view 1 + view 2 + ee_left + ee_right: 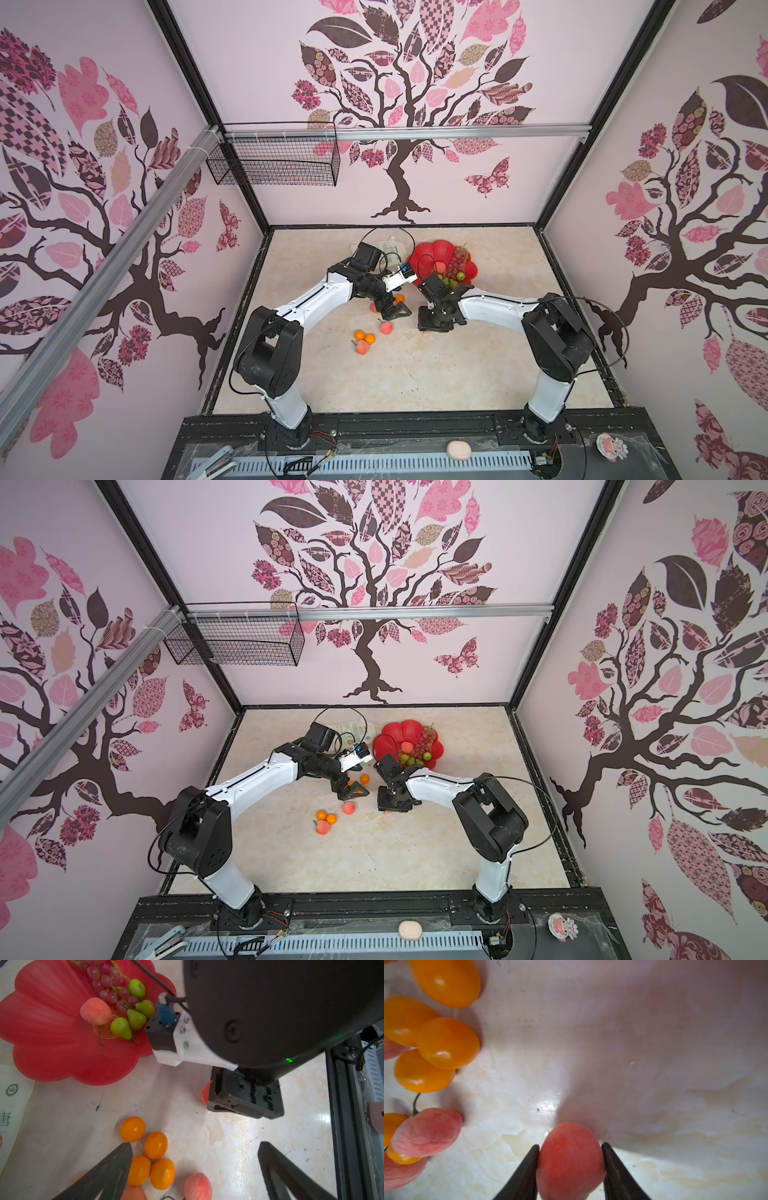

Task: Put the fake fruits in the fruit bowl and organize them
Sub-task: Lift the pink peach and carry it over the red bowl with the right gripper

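Black right gripper (570, 1145) pinches a peach (571, 1167) at both flanks, perhaps resting on the table (654, 1064). Best to hold gently, lift straight, then cross the rim of the bowl (41, 1053) and set it on bare red. Left gripper (194, 1147) gapes empty above loose tangerines (155, 1145). Bowl holds grapes (108, 980), second peach (95, 1011), pears (137, 1019), apple (136, 988).

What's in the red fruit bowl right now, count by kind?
In the fruit bowl:
Grape bunch: 1
Peach: 1
Green pears: 3
Green apple: 1
Total: 6
Not counted: gripped peach in the right end effector, on the table.
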`<action>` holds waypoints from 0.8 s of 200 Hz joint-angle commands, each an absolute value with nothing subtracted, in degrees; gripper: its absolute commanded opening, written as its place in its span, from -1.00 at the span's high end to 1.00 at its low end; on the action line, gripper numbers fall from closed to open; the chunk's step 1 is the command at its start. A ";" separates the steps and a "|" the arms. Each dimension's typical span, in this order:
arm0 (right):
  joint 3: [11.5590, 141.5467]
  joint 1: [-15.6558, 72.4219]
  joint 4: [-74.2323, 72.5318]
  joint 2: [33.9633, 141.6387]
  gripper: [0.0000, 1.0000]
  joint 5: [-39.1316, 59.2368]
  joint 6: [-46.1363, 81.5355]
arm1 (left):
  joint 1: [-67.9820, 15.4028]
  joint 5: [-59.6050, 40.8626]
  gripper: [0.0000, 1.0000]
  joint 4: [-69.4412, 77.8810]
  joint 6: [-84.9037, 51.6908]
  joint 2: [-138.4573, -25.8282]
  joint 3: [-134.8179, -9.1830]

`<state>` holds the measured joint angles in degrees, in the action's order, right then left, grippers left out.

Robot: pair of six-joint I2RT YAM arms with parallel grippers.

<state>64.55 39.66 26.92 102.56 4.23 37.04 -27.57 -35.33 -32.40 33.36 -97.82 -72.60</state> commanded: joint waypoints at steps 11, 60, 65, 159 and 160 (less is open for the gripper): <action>66.30 38.80 29.52 96.32 0.04 1.62 35.97 | -27.50 -32.33 -0.97 -25.11 22.31 -98.48 -75.55; 67.83 33.92 30.20 92.42 0.05 1.22 34.17 | -27.50 -25.89 -0.97 -21.55 10.11 -99.65 -78.64; 68.11 33.21 30.14 92.31 0.05 1.16 33.89 | -27.49 -25.06 -0.97 -21.40 8.53 -99.95 -79.31; 81.50 24.01 30.41 101.60 0.05 0.66 29.10 | -26.79 -24.14 -0.97 -15.89 -12.36 -104.40 -83.37; 81.75 23.96 30.45 101.82 0.05 0.68 29.05 | -26.71 -24.16 -0.97 -15.77 -12.64 -104.45 -83.35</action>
<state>76.95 25.08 29.36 97.03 1.48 30.94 -27.49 -22.90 -20.18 -4.78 -103.00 -80.90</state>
